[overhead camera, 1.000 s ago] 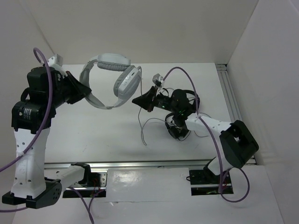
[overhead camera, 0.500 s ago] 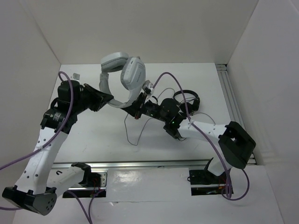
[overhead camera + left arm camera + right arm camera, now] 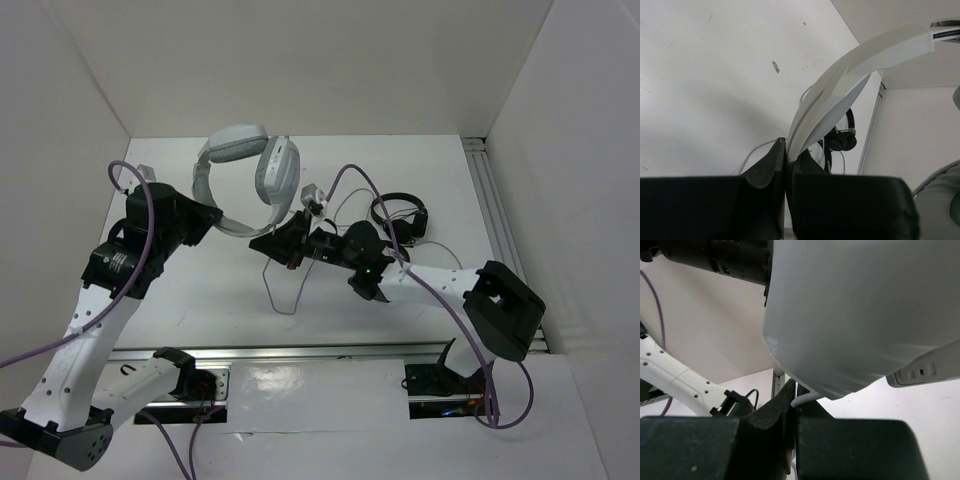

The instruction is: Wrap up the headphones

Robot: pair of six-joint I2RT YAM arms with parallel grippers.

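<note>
The light grey headphones hang in the air above the back of the table. My left gripper is shut on their lower headband arm, which fills the left wrist view. One earcup sits just above my right gripper and fills the right wrist view. My right gripper is shut on the thin grey cable right under that earcup. The rest of the cable loops down onto the table.
A small black on-ear headphone lies on the table at the right, also in the left wrist view. Another black one lies under my right arm. White walls close in the back and sides. A metal rail runs along the right.
My left arm has lowered the headphones. My right gripper has moved left and down, holding the cable. The loose cable loop has shifted on the table.
</note>
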